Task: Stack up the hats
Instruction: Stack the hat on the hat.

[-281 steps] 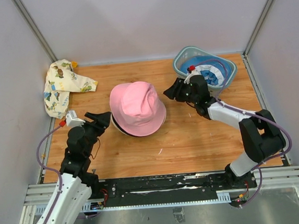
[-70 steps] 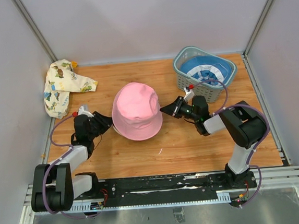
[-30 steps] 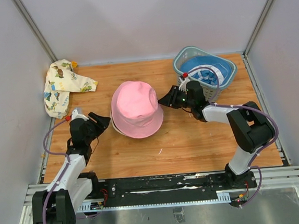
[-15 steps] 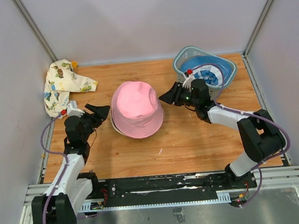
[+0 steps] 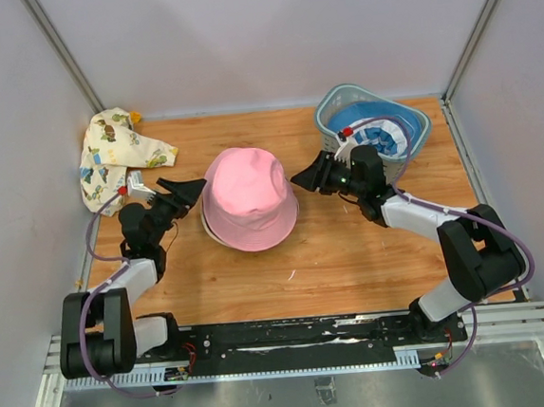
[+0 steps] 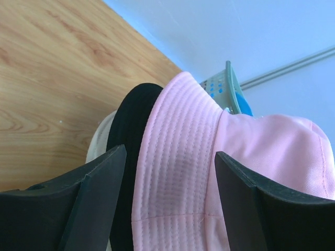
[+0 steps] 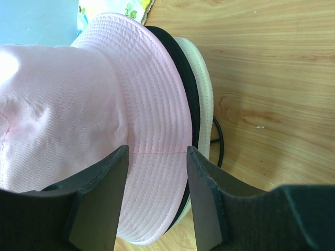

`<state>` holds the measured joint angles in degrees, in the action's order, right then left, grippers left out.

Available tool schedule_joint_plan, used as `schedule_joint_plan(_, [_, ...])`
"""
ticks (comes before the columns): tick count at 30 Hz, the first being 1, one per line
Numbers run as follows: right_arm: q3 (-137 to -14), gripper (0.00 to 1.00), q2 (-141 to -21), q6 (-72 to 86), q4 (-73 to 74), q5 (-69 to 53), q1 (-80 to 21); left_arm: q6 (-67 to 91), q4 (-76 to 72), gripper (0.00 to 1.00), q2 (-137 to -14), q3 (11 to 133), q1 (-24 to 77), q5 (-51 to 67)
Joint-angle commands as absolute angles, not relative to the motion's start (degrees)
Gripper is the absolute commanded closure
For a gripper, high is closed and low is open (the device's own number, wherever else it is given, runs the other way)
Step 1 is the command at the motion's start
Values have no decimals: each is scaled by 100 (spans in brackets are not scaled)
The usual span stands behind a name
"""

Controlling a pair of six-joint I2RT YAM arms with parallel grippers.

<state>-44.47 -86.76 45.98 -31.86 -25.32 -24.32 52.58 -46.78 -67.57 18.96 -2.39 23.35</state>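
A pink bucket hat [image 5: 250,198] sits crown-up mid-table on top of a black hat and a cream hat; only the brims of those two show, black [image 7: 180,78] and cream [image 7: 205,91]. My left gripper [image 5: 193,188] hovers at the pink brim's left edge, open, and in its wrist view the pink brim [image 6: 178,157] lies beyond the gap between the fingers [image 6: 99,178], untouched. My right gripper [image 5: 304,176] is open at the brim's right edge, with the brim behind its gap [image 7: 157,151]. A teal-blue hat [image 5: 380,129] lies in the basket.
The grey-green slatted basket [image 5: 421,114] stands at the back right, just behind my right wrist. A cream printed fabric piece [image 5: 114,158] lies at the back left against the wall. Walls close in the table on three sides. A black cable [image 7: 219,141] hangs from my left gripper.
The left gripper's jaws have spread wider and both grippers have drawn slightly off the pink brim. The left gripper has shifted toward the back. The pink hat has stayed put.
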Motion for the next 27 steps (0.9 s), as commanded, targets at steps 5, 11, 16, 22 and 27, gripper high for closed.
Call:
schedule_joint_plan(5, [-4382, 50, -8584, 4482, -3338, -2531, -2313, 5827, -6348, 27, -7546, 1903, -326, 3086])
schedule_joint_plan(11, [-4371, 50, -8587, 4487, -3357, -2554, -2316, 6067, -6892, 28, -8060, 1925, -334, 3398])
schedule_joint_plan(16, [-4366, 50, -8613, 4515, -3415, -2599, -2312, 6206, -7278, 37, -8359, 1907, -330, 3551])
schedule_joint_plan(22, [-4394, 50, -8596, 4526, -3419, -2619, -2315, 6357, -7701, 75, -8526, 1765, -350, 3612])
schedule_joint_plan(27, [-4423, 50, -8587, 4526, -3397, -2628, -2320, 6416, -7877, 99, -8602, 1623, -352, 3614])
